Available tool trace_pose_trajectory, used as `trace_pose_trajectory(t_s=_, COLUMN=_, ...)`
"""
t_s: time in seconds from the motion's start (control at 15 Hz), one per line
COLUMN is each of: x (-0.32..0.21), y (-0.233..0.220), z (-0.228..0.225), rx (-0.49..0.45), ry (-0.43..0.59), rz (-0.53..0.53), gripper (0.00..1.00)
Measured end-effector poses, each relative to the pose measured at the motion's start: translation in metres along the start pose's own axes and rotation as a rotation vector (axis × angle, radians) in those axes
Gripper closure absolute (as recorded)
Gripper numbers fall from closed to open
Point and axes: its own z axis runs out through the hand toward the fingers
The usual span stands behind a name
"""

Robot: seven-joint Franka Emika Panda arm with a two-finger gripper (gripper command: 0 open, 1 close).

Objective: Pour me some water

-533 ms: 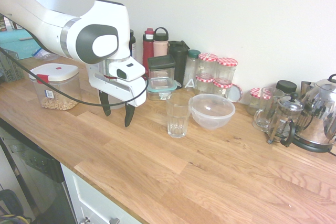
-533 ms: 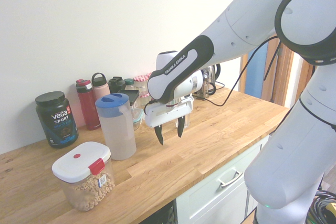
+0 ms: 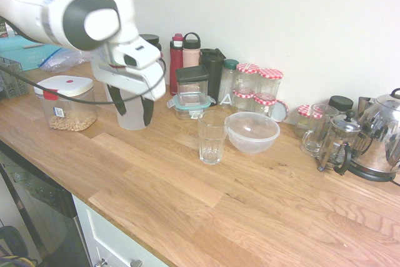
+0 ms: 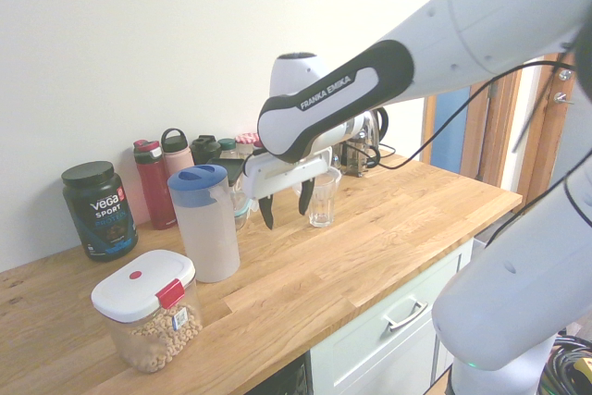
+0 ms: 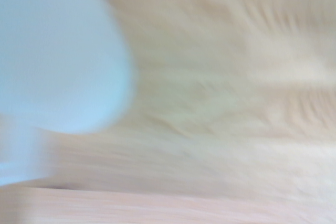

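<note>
Water is inside the frosted jug (image 4: pixel 208 233) with the blue lid (image 4: pixel 197 178), which I see standing upright on the wooden desk (image 4: pixel 305 293), between the tub of cereal (image 4: pixel 153 316) and my gripper (image 4: pixel 287 213). I have the gripper's fingers spread wide above the desk with nothing between them, and the clear drinking glass (image 3: pixel 212 139) stands beside the plastic bowl (image 3: pixel 252 132).
</note>
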Motion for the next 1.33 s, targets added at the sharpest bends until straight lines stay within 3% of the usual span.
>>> trace_pose_trajectory(t_s=0.13, x=-0.044, y=-0.011, z=-0.031, rx=0.081, ry=0.068, rz=-0.031, gripper=0.00)
trace_pose_trajectory(t_s=0.33, x=-0.088, y=-0.020, z=-0.043, rx=0.161, ry=0.165, rz=-0.044, gripper=0.00)
trace_pose_trajectory(t_s=0.67, x=-0.085, y=-0.047, z=-0.009, rx=0.200, ry=0.229, rz=-0.040, gripper=0.00)
trace_pose_trajectory(t_s=0.73, x=-0.078, y=-0.055, z=-0.004, rx=0.199, ry=0.229, rz=-0.036, gripper=1.00)
trace_pose_trajectory(t_s=1.33, x=-0.059, y=-0.087, z=0.012, rx=0.194, ry=0.240, rz=-0.060, gripper=1.00)
